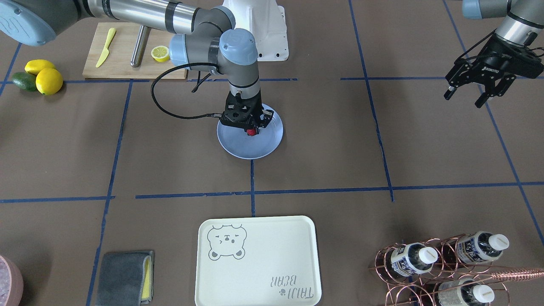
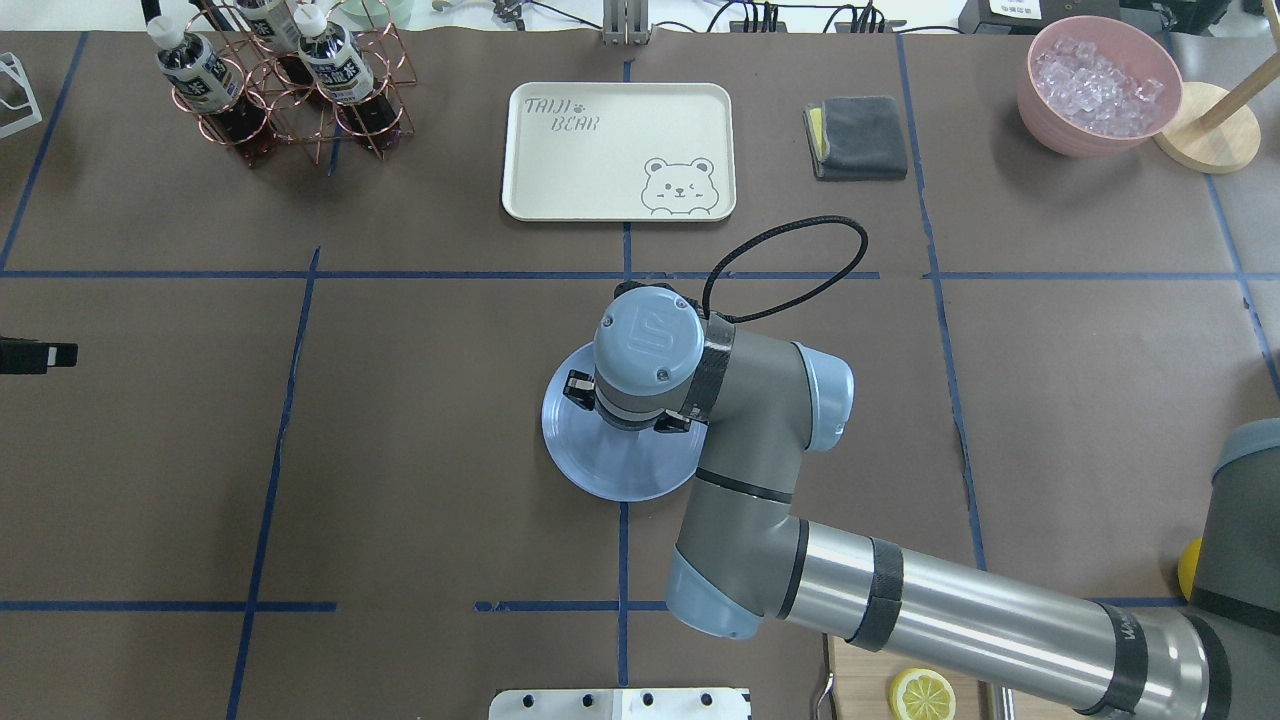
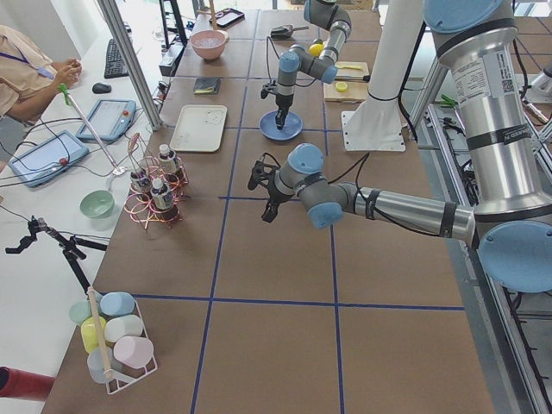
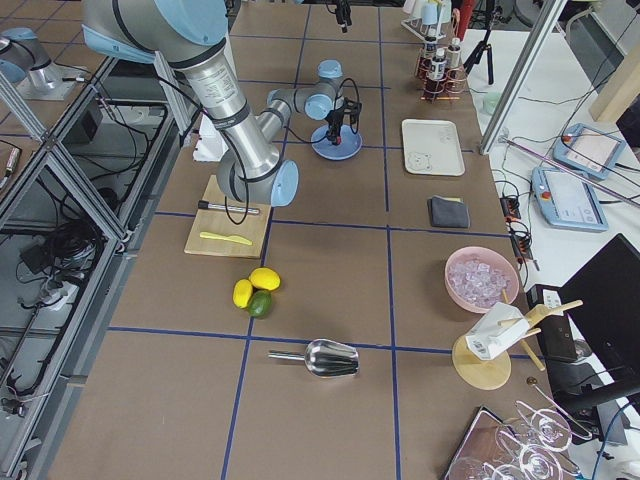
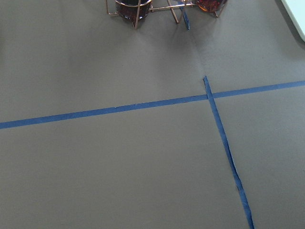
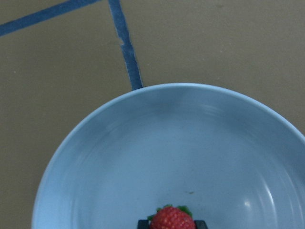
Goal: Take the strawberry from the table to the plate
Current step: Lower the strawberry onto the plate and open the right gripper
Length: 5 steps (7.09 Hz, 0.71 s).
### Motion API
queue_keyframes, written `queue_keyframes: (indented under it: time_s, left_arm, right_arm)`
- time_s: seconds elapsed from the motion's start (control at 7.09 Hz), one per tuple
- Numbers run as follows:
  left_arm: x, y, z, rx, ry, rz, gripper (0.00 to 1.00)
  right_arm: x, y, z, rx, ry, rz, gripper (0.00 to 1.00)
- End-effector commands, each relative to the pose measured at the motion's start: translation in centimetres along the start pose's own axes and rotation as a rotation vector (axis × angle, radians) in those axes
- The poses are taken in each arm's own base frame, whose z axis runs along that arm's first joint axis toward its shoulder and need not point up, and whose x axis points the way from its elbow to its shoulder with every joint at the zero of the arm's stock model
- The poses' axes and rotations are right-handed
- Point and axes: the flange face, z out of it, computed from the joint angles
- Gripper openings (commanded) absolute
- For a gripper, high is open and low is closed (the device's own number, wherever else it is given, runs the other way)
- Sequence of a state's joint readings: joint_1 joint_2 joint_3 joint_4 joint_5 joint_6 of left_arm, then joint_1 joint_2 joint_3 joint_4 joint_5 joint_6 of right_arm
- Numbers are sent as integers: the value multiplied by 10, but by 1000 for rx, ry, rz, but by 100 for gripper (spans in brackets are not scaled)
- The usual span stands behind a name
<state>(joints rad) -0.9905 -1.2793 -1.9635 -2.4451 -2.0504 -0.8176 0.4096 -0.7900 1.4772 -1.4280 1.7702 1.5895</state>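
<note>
Pinching the strawberry between narrowed fingers, right gripper is hanging over the plate in the front-facing view, with the berry sitting about over the plate's centre. Plate is sitting mid-table, well apart from every edge. Left gripper is hanging spread wide and carrying nothing, above the table toward the robot's-left end.

Overhead: right arm's wrist is covering gripper and berry. The plate's rim is showing on the robot side and the robot's-left side, lying across a blue tape line.

Left-side view: far arm is pointing straight down at the plate, and near arm is holding its gripper above bare table.

Right-side view: berry is too small to make out.

Left wrist cam is showing bare table and tape, with a copper rack at the top.

Right wrist cam: strawberry is sitting between two dark fingertips and the plate is filling the view below. Cannot tell if the berry is touching it.
</note>
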Motion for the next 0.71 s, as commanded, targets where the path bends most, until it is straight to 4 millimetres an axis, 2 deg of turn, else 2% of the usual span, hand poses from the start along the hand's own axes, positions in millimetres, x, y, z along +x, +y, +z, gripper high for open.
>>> queue_keyframes:
  time_s: [0.0,0.14,0.28,0.42,0.56]
  left_arm:
    - [0,0,0,1,-1,0,100]
    - [0,0,0,1,-1,0,100]
    - [0,0,0,1,-1,0,100]
    - [0,-1,0,2,0,0,100]
    - [0,-1,0,2,0,0,100]
  right_arm:
    - [0,0,0,0,0,0,0]
    - [1,0,1,0,3,0,1]
    - [1,-1,1,0,4,3,12]
    - [1,0,2,0,21,6,79]
    - [1,0,1,0,24,6,100]
